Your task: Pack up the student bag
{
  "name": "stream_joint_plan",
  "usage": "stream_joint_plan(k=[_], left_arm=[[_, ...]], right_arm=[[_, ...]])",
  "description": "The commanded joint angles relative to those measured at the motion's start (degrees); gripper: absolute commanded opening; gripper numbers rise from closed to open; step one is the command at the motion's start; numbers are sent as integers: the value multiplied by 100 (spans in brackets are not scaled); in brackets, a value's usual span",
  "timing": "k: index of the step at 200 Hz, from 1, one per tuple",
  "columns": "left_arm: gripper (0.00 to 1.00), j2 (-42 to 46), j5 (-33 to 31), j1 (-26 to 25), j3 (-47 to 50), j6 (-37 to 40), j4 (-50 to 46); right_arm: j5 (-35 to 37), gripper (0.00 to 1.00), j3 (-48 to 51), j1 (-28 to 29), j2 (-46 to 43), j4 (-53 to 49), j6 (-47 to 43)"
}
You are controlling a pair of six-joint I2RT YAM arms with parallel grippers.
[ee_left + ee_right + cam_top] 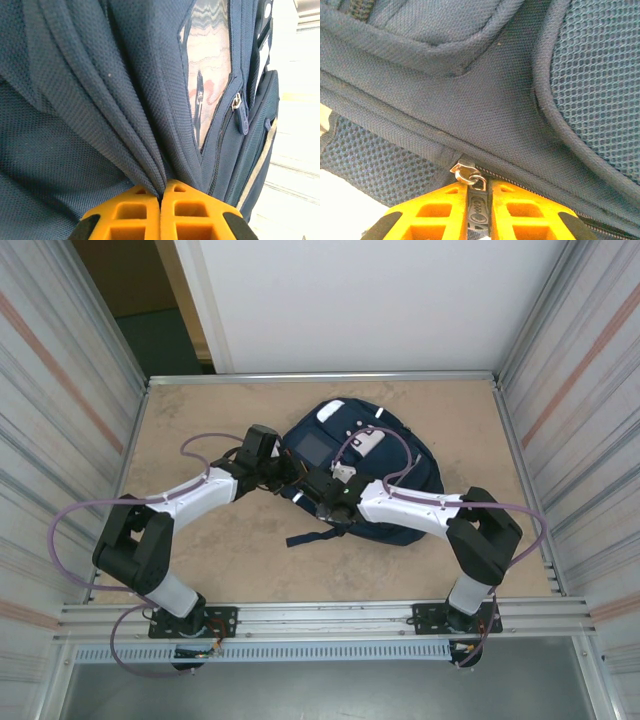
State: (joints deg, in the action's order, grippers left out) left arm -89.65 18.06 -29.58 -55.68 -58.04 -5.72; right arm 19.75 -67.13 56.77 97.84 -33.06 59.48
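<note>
While holding the student bag (390,480) front-up on the table (190,420), a little right of the middle, going at its near-left edge with both arms. Clenching the left gripper (161,193) on a gathered fold of the navy fabric, tips pressed together with the cloth bunching between them, just beside the clear window pocket (210,65). Pinching the black zipper pull (477,206) in the right gripper (479,200), sandwiching the tab between the orange fingers (525,212) and leaving its metal ring (470,175) standing just above them at the zipper track.

Judging from this, courting several slips. Possibly tugging at an angle to the track and dragging the slim tab out of the grip, leaving the slider where it sits. Relying on a thin pinch of cloth as the only anchor, and likely hauling the whole bag across the smooth table on losing that fold. Steering the slider along the seam beside the mesh panel (600,75) and perhaps catching loose fabric in the teeth, jamming it partway. Crowding both wrists close together over the same corner of the bag, and so inviting a knock between the arms during any wide sweep. Working close to the dark strap (315,535) trailing off the near side, and risking snagging it under a moving wrist.
</note>
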Motion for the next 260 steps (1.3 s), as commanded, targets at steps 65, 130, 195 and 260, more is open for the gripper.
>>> stream_joint_plan(k=[65,130,195,260], left_arm=[[0,209,-179,242,28,393,-46],[0,-345,11,579,-396,766,-190],[0,-446,174,823,-509,955,-324],[0,228,204,757,139,795,-310]], right_arm=[[-433,10,-36,88,-76,-842,-910],[-692,6,682,119,-860,-1106,-1412],[-1482,13,860,107,-1267,-814,-1954],[-1763,46,958,-316,-1170,369,-157]])
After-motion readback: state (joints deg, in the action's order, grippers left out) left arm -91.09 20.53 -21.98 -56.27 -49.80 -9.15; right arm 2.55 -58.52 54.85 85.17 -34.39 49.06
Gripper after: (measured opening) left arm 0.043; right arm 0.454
